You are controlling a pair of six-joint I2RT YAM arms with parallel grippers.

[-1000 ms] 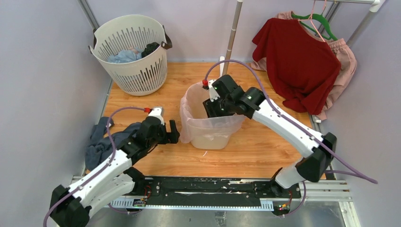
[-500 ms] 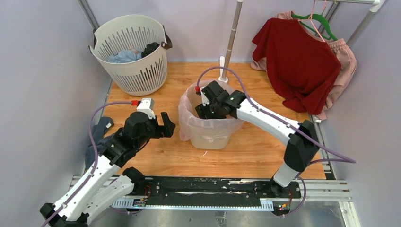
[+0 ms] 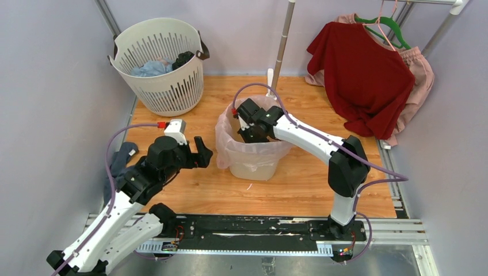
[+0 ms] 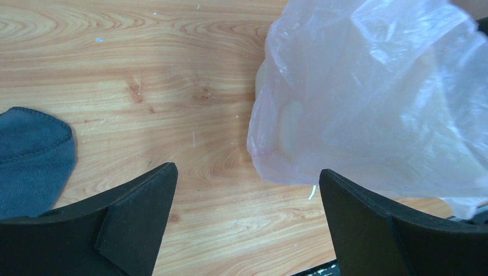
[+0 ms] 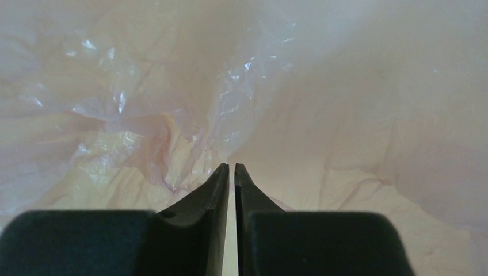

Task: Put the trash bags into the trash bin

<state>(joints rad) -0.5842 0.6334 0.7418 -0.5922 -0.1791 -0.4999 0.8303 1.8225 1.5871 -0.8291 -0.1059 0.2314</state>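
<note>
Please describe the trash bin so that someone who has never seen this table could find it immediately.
Look at the wooden table top; near its middle, in front of the upright metal pole, stands the trash bin. It is cream-beige with smooth solid walls and a thin pink bag draped over its rim, unlike the wider white slotted basket in the far left corner.

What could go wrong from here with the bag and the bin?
1. The right gripper is inside the trash bin, jaws nearly closed among the trash bag folds. If film is caught, lifting out may drag the bag up.
2. The bag hangs loosely over the bin's side, near the open left gripper; a careless approach might snag it or tip the bin.
</note>
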